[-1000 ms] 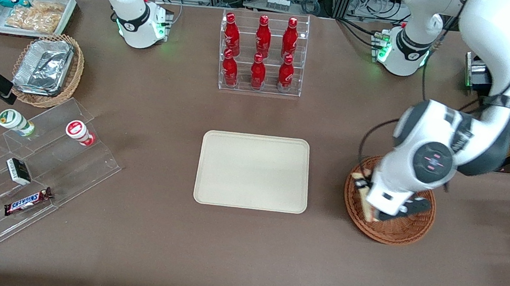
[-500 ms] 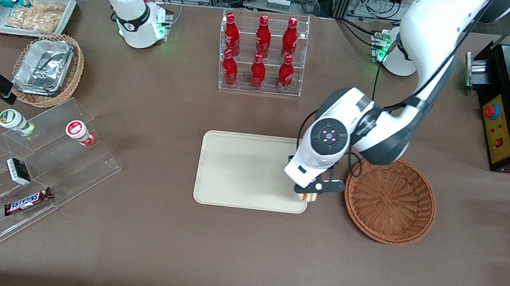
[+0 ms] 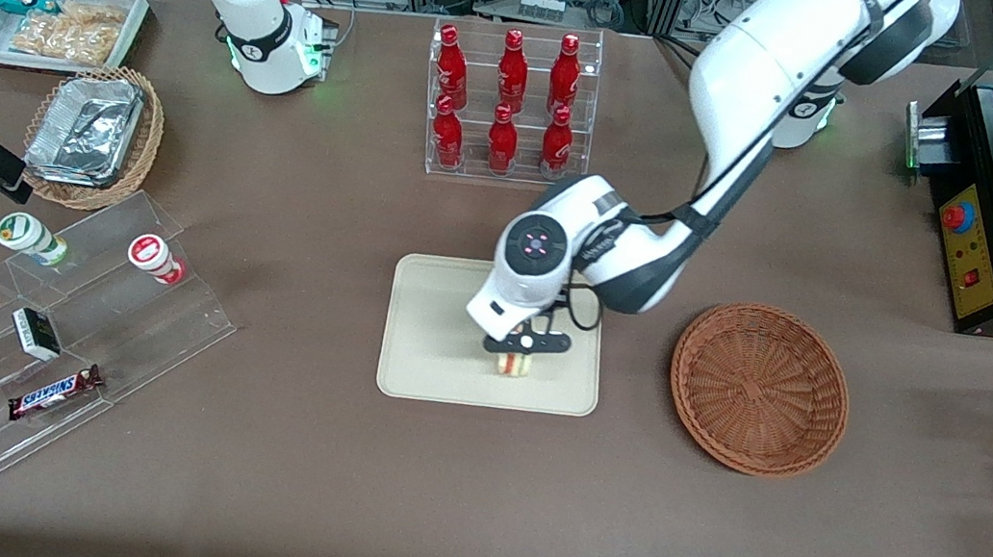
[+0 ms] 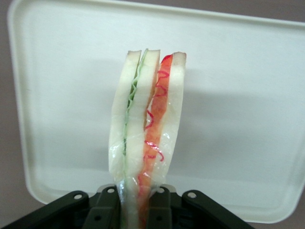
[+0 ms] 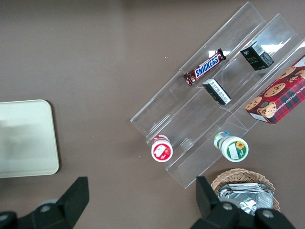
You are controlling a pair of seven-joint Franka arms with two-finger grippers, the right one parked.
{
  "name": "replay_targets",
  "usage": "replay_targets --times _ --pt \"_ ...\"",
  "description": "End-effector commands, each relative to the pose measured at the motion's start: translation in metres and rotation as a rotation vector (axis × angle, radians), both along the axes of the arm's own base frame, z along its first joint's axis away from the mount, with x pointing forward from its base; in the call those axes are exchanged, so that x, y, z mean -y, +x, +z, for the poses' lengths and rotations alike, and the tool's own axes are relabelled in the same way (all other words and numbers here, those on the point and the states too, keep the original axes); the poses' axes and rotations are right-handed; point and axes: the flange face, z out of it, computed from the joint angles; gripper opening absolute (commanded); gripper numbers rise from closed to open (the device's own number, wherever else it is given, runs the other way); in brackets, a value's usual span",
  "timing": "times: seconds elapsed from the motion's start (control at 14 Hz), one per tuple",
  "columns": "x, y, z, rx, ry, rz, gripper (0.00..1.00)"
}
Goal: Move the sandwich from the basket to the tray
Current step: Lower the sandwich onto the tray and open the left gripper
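Clearly, the sandwich point(image 4: 145, 129) is gripped by its narrow end between the closed fingers point(image 4: 106, 210) of the gripper point(image 3: 520, 350), which hangs above the tray point(image 3: 431, 328), over the part nearer the front camera. In the wrist view the wedge is seen standing on edge, its bread layers and red and green filling pointing away from the fingers, with the cream surface of the tray underneath it. Whether the sandwich already touches the tray cannot be told from either view. The basket point(image 3: 760, 389) is left empty, beside the tray toward the working arm's end of the table point(image 3: 283, 482).

Several risks can be judged from this. If the fingers are opened while the wedge is held on its thin edge and above the surface, it is likely to topple flat, and it could bounce or slide toward the low rim nearer the front camera. If it is pressed down too firmly, the soft bread could be crushed or the layers parted.

Nothing is seen lying on the tray to block the placement. A clear rack of red bottles point(image 3: 509, 101) stands farther from the camera than the tray, well apart. Clear stepped shelves point(image 3: 61, 334) with snacks lie toward the parked arm's end, also well apart.
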Motion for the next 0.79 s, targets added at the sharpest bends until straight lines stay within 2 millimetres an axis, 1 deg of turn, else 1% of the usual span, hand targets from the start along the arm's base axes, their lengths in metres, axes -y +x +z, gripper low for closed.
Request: replay_targets --times 0.0,0.07,0.14,0.29,0.36,0.43,0.5,0.57,0.71 --pt "0.023 -0.002 -0.004 0.015 0.013 0.015 0.19" --pt "0.024 -0.001 -0.010 0.012 0.015 0.018 0.27" --pt "0.025 0.000 -0.011 0.013 0.015 0.020 0.45" --pt "0.022 0.003 -0.007 0.018 0.017 0.026 0.61" --pt "0.021 0.005 -0.003 0.024 0.017 0.036 0.65" --pt "0.016 0.011 -0.002 0.035 0.024 0.052 0.91" --pt "0.005 0.020 0.004 0.048 0.050 0.067 0.98" --pt "-0.010 0.029 0.020 0.048 0.084 0.089 0.99" --pt "-0.039 0.048 0.065 0.061 0.104 0.124 1.00"
